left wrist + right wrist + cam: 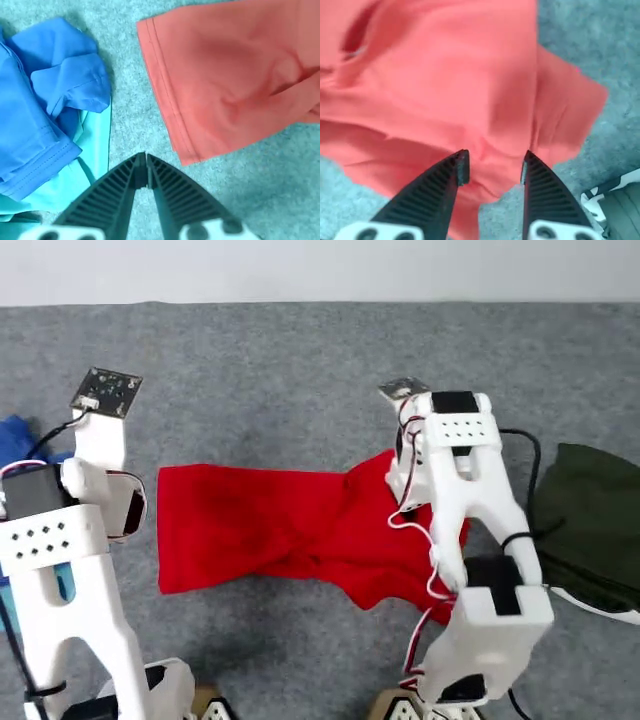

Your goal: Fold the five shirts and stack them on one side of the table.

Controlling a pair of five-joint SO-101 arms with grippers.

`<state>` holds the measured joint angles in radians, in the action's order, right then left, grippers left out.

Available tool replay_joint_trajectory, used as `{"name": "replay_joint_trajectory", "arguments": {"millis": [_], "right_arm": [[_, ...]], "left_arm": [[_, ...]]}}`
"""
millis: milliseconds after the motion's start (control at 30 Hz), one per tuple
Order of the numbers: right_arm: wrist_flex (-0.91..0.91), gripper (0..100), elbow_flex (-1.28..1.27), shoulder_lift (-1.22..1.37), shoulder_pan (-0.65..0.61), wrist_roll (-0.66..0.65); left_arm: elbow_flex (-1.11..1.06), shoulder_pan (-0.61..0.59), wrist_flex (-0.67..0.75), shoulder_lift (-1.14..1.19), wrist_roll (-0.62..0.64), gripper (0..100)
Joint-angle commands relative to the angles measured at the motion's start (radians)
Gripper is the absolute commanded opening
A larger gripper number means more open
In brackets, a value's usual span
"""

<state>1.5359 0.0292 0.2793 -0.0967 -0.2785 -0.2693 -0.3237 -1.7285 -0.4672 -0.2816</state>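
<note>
A red shirt (280, 530) lies spread and partly folded across the middle of the grey table. My left gripper (146, 162) is shut and empty above bare carpet, between the red shirt's hem (170, 120) and a blue shirt (45, 100) lying over a teal one (95, 165). My right gripper (494, 165) is open just above the red shirt (445, 90) near its right end, with cloth below the gap between the fingers. In the high view the right arm (455, 490) covers that end of the shirt.
A dark green shirt (585, 525) lies at the table's right edge, with a bit of white cloth (600, 608) under it. The blue and teal pile (18, 440) sits at the left edge behind the left arm (70, 530). Bare carpet runs along the far side.
</note>
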Motion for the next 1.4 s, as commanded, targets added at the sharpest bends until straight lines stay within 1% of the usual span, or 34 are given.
{"name": "replay_joint_trajectory", "arguments": {"millis": [0, 67, 167, 433, 533, 667, 833, 967, 1100, 1167, 1267, 1367], "right_arm": [[-0.047, 18.0, 0.002, 0.030, 0.018, 0.005], [-0.071, 17.5, 0.002, 0.054, 0.018, 0.005], [-0.102, 13.2, 0.002, 0.084, 0.018, 0.003], [-0.093, 5.9, 0.000, 0.136, 0.018, 0.000], [-0.062, 1.2, 0.002, 0.110, 0.015, -0.055], [0.022, 1.1, 0.002, 0.045, 0.021, -0.094], [0.163, 1.1, -0.002, -0.024, 0.051, -0.206], [0.255, 1.1, -0.003, -0.059, 0.117, -0.330], [0.260, 1.1, -0.074, -0.085, 0.206, -0.477], [0.260, 1.1, -0.135, -0.088, 0.234, -0.543], [0.255, 1.1, -0.210, -0.087, 0.265, -0.611], [0.211, 1.3, -0.259, -0.087, 0.269, -0.632]], "left_arm": [[-0.002, 0.003, -0.015, -0.028, 0.011, 1], [-0.002, 0.005, -0.009, -0.026, 0.011, 1], [-0.008, 0.005, -0.009, -0.026, 0.011, 1], [-0.062, 0.005, -0.009, -0.028, 0.009, 1], [-0.061, 0.005, -0.009, -0.028, 0.006, 1], [-0.056, 0.006, -0.009, -0.031, 0.006, 1], [-0.054, 0.008, -0.012, -0.035, 0.005, 1], [-0.054, 0.008, -0.017, -0.037, 0.005, 1], [-0.054, 0.008, -0.017, -0.037, 0.002, 1], [-0.054, 0.012, -0.026, -0.037, -0.032, 1], [-0.056, 0.041, -0.026, -0.037, -0.049, 1], [-0.056, 0.086, -0.026, -0.037, -0.051, 1]]}}
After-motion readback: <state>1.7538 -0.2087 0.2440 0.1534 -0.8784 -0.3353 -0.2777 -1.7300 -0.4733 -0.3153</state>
